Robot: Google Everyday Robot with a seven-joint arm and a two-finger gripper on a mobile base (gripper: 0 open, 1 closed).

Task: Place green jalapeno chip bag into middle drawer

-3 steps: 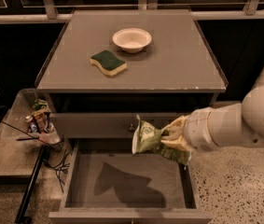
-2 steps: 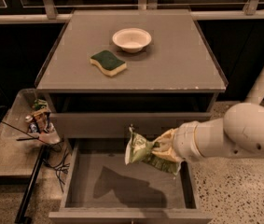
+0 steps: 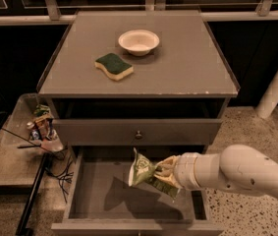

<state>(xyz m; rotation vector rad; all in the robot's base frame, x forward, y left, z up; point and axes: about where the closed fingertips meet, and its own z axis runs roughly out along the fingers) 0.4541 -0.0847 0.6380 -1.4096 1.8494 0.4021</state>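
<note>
Crinkled shiny green jalapeno chip bag [image 3: 142, 171] pinched in the gripper [image 3: 164, 174], hanging over the open middle drawer [image 3: 93, 193], right of centre above its smooth grey bottom; farther back on the matte cabinet top [image 3: 187, 70], round pale bowl [image 3: 138, 42] and wavy sponge [image 3: 114, 66]; speckled floor [image 3: 254, 132] at right.

No text can be read. The green jalapeno chip bag [image 3: 142, 171] shows a pale round mark w/ whitish lettering, too small to make out. The gripper [image 3: 164, 175] is clamped on that bag, above the open middle drawer [image 3: 104, 200]. Packets [image 3: 41, 127] on the low shelf at left carry print, likewise unreadable.
</note>
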